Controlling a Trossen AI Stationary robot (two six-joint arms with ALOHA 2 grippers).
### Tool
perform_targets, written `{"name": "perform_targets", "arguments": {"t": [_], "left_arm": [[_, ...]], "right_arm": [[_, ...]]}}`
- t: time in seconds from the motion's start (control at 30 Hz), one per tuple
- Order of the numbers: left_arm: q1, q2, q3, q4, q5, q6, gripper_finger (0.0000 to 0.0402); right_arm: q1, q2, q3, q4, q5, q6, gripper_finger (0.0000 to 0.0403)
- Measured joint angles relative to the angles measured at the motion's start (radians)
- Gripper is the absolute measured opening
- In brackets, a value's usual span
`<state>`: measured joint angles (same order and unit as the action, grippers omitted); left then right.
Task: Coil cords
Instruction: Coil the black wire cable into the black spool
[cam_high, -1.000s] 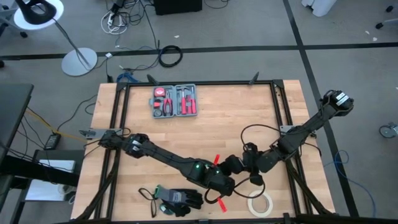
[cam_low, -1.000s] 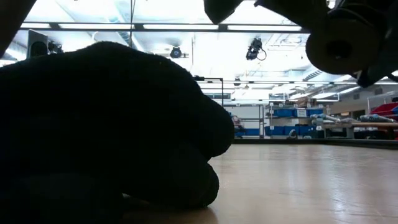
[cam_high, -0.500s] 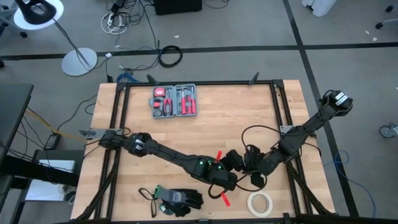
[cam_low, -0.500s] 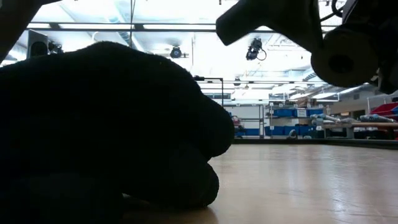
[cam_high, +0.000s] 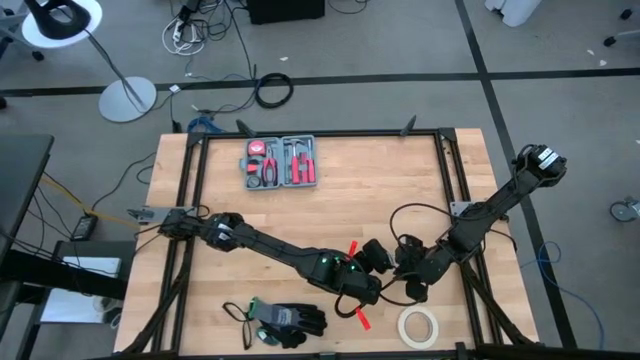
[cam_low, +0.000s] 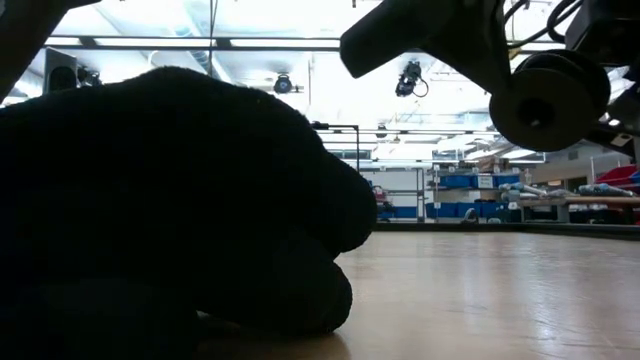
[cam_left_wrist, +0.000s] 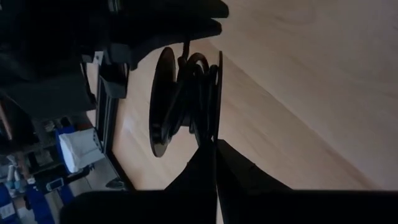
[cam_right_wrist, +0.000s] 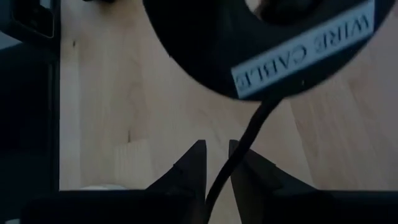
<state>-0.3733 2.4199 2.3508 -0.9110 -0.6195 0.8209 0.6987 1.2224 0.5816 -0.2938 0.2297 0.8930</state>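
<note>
My two arms are dark and slim, jointed in segments. My left arm (cam_high: 285, 255) carries small green lights and red tabs near its wrist. My fingers (cam_right_wrist: 189, 168) are black, tapering wedges.

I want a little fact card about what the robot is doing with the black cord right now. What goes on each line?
Job: coiling a cord
Cord: thin black cord, wound on a black spool, with a length running to the right gripper
Spool label: reads WIRE CABLE
Left gripper: at the spool, near the table's front right
Right gripper: close to the left one, cord running between its fingers
Also on table: open tool case, black gloves, roll of tape
</note>
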Motion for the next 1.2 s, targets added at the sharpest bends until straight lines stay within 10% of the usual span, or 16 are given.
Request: {"name": "perform_targets", "arguments": {"t": [1.2], "left_arm": [[-0.002,0.0,0.0,-0.086,-0.066,-0.047,0.0]], "right_arm": [[0.07,0.002,0.0,-0.138,-0.036,0.12,0.0044]]}}
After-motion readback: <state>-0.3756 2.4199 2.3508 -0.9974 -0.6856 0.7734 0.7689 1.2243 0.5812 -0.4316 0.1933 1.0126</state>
